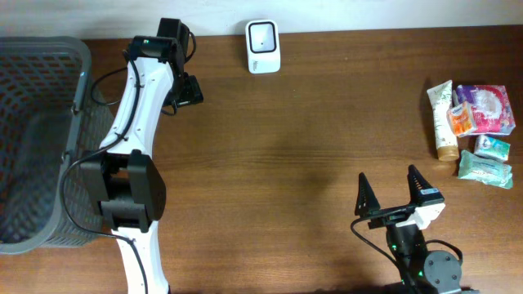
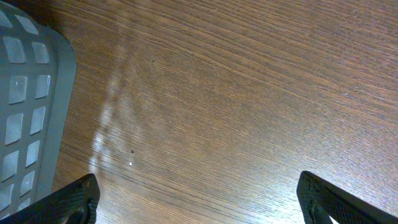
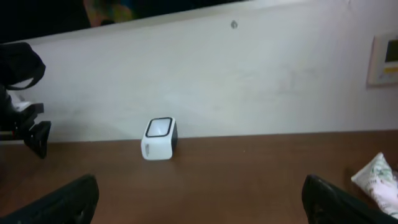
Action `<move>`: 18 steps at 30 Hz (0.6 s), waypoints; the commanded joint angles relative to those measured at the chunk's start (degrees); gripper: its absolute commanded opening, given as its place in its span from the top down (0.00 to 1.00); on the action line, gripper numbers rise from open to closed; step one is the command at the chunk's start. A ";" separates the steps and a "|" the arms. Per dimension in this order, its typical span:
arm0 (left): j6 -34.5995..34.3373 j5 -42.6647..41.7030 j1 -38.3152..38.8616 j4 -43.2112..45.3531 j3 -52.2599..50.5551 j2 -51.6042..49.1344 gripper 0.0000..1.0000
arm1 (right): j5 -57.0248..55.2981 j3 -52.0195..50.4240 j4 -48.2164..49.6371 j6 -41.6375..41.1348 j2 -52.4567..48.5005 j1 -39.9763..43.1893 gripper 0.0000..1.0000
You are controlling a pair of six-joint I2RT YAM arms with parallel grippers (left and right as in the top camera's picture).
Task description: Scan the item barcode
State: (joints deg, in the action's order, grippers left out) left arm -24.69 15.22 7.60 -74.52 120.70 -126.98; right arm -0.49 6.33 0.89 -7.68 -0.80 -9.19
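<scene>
The white barcode scanner with a dark window stands at the table's far edge, and it also appears ahead in the right wrist view. The items lie in a cluster at the right edge: a cream tube, a pink pack and two teal packs. My right gripper is open and empty near the front edge, left of the items. My left gripper is open over bare wood beside the basket, holding nothing.
A grey mesh basket fills the left side of the table, and its rim shows in the left wrist view. The white left arm stretches from front to back beside it. One pack's corner shows at right.
</scene>
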 commanded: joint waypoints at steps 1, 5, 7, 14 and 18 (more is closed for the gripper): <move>-0.07 0.42 0.17 -0.09 0.94 0.24 0.01 | 0.28 -1.53 2.93 1.79 0.61 0.26 0.01; -0.07 0.44 0.17 -0.09 0.94 0.24 0.01 | 0.07 -3.82 7.61 2.99 0.61 0.28 0.02; -0.07 0.42 0.17 -0.09 0.94 0.24 0.01 | 0.02 -4.46 8.59 3.02 0.61 0.26 0.01; -0.07 0.42 0.17 -0.09 0.94 0.24 0.01 | -0.17 -6.01 11.13 5.01 0.61 0.70 0.01; -0.07 0.42 -0.26 -0.09 0.94 0.24 0.01 | -0.61 -6.01 4.79 5.77 0.61 0.70 0.01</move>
State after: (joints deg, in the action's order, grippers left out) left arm -24.67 15.22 7.57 -74.52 120.70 -126.98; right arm -0.54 0.95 9.61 -2.79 -0.71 -8.99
